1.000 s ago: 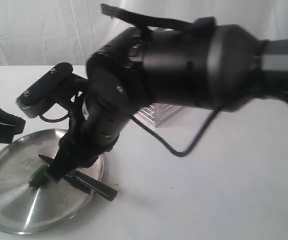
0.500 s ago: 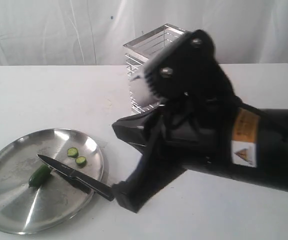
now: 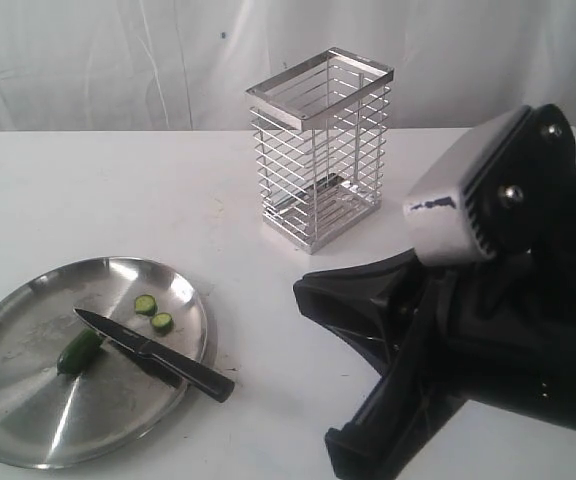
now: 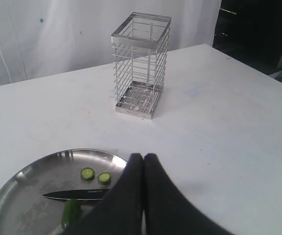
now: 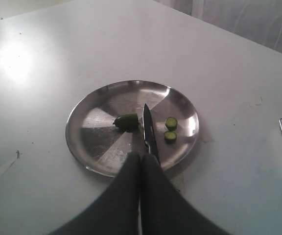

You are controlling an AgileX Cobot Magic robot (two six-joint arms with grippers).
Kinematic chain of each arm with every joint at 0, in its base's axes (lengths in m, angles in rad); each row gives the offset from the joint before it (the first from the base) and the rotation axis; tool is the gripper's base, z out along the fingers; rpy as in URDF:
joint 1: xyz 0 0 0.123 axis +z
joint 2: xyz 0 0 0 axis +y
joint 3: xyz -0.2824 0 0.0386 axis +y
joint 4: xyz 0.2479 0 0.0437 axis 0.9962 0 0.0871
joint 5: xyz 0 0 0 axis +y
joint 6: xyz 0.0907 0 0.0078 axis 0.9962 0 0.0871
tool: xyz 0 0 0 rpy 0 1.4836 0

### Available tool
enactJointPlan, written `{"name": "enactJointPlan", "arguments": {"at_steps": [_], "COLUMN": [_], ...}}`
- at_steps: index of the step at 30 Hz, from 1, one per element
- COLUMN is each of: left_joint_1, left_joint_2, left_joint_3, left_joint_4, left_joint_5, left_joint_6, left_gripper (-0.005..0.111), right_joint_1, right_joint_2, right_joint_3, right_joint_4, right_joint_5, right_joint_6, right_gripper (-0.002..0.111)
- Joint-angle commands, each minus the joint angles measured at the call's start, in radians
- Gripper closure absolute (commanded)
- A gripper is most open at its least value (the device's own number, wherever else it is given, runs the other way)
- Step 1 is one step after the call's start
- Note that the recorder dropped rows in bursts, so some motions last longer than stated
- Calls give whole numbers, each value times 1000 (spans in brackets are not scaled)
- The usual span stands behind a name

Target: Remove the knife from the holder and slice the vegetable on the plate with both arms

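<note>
the knife (image 3: 153, 352) lies flat on the plate (image 3: 28, 400), blade just beside the vegetable (image 3: 78, 352), handle poking over the rim. it looks light, stiff and thin, so i would grab the black handle. the left end effector (image 4: 143, 156) and right end effector (image 5: 141, 155) are clenched, empty.

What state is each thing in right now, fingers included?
knife: lying flat, blade on the plate, handle over its rim
holder: upright, empty
vegetable: partly sliced, beside the blade
slices: two, flat on the plate
plate: flat on the table
left fingers: shut, empty
right fingers: shut, empty
</note>
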State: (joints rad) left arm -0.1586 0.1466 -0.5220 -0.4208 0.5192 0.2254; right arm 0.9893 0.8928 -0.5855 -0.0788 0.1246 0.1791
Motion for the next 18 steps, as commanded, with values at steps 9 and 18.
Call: {"name": "enactJointPlan", "arguments": {"at_steps": [9,18], "left_joint_1": [-4,-4], "left_joint_2": [-5,-85], "left_joint_3": [34,288], "left_joint_4": [27,336], "left_joint_5": [-47,-153], "left_joint_6": [-8,-8], "left_gripper": [107,107], "right_joint_1": [-3,-3], "right_joint_2": [-7,-29], "right_joint_3": [5,9], "right_joint_4": [1,5], "right_joint_5": [-56,-60], "right_joint_6": [9,11], "right_gripper": [108,108]}}
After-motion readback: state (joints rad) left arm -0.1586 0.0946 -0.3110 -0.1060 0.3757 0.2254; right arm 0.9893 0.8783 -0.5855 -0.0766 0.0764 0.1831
